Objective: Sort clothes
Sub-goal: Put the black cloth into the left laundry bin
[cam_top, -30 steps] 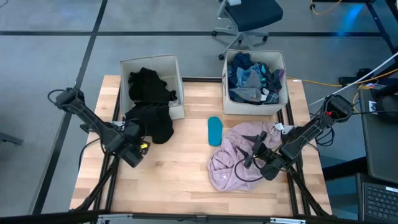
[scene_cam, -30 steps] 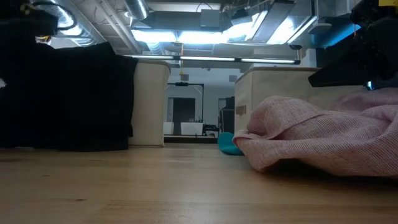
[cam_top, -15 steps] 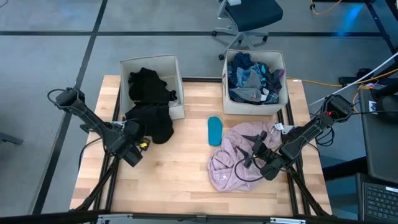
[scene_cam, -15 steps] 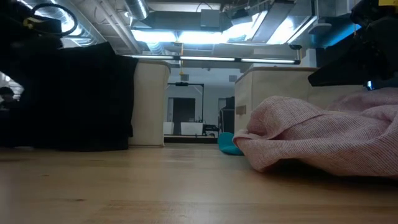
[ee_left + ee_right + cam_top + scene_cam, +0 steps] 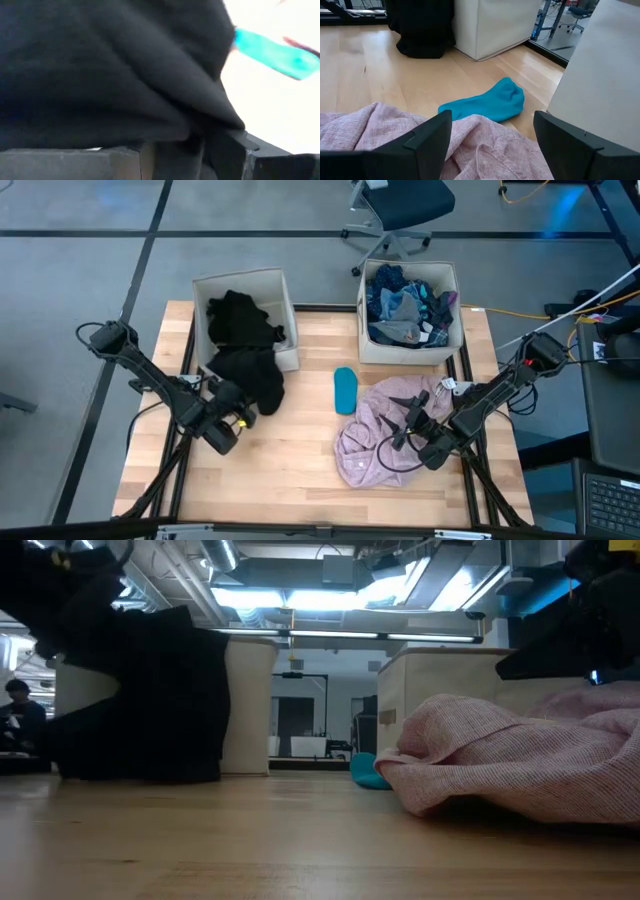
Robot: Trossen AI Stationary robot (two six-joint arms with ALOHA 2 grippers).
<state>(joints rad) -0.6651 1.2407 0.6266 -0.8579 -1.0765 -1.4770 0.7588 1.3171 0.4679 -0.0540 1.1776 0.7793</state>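
Black garment (image 5: 250,375) drapes limp from left box (image 5: 272,284) onto bench (image 5: 290,470); left gripper (image 5: 236,420) is part open at its hem. Soft, light; grip a gathered fold. Right gripper (image 5: 412,423) wide over pink garment (image 5: 375,435).

The high view looks straight down on the whole tabletop (image 5: 300,470). The low view sits at tabletop level, facing the room behind. Both wrist views look close along the surface; all four share the teal sock (image 5: 345,390) (image 5: 365,770) (image 5: 275,52) (image 5: 487,102).
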